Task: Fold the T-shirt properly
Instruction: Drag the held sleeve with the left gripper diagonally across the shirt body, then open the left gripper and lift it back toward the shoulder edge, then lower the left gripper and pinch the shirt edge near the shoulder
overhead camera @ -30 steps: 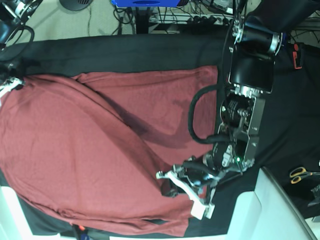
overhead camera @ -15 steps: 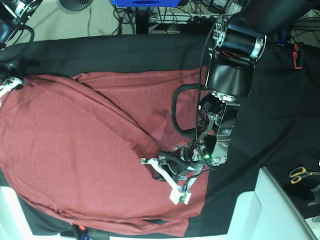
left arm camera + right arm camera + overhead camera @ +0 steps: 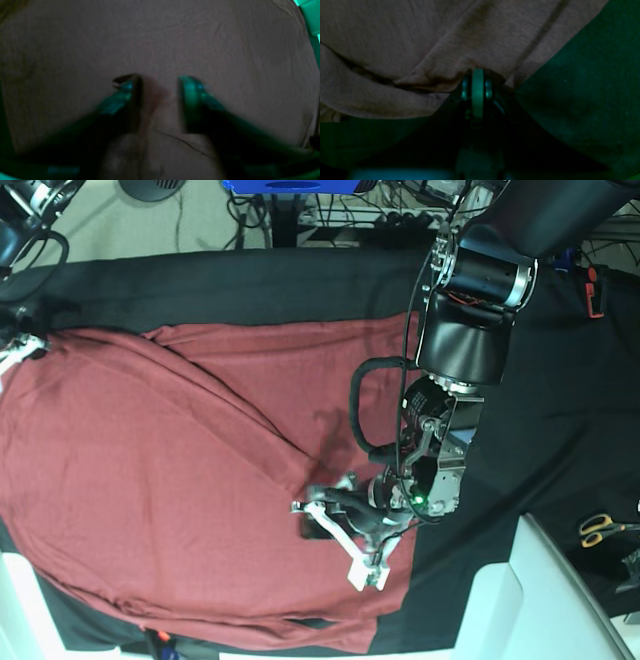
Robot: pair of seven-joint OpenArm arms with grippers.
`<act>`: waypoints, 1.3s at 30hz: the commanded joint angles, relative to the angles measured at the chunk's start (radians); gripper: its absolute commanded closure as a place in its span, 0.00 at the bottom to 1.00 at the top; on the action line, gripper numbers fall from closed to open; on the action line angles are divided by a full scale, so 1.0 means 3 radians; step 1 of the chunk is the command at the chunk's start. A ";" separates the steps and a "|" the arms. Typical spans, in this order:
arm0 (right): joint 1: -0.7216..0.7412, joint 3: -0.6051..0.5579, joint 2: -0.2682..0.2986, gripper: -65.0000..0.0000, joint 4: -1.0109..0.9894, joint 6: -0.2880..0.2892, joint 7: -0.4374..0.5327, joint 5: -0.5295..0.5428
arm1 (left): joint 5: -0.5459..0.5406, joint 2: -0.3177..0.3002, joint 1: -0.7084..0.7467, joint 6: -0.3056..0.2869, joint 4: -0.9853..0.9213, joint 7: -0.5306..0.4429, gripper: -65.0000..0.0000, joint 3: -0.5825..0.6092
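Observation:
The brick-red T-shirt lies spread over most of the table, with a fold running diagonally across it. My left gripper hovers low over the shirt's right part. Its fingers stand apart, and only flat cloth with a small raised crease lies between them. My right gripper is shut on the shirt's edge, and creases run into its tip. In the base view that right gripper shows at the far left, at the shirt's corner.
A black table cover lies under the shirt and shows at the back and right. White bins stand at the front right and front left. Scissors lie at the right edge. Cables run behind the table.
My left arm came down low over the shirt's right part, and its jaws, shut before, have begun to open. The right gripper has stayed put.

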 commanded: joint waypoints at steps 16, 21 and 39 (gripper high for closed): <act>0.0041 0.0041 0.0064 1.00 0.0128 0.0006 0.0044 0.0062 | -0.0048 -0.0142 0.0916 -0.0028 0.1675 0.0514 0.00 -0.0587; -0.0041 0.0052 -0.0049 1.00 0.0624 0.0006 0.0049 0.0062 | -0.0048 -0.0347 0.1826 -0.0028 0.2196 0.0411 0.00 -0.0751; 0.0599 0.0819 0.0524 0.15 -0.0972 0.0006 0.0668 0.0067 | -0.0871 -0.0598 0.3110 -0.0033 0.2339 -0.0095 1.00 -0.1180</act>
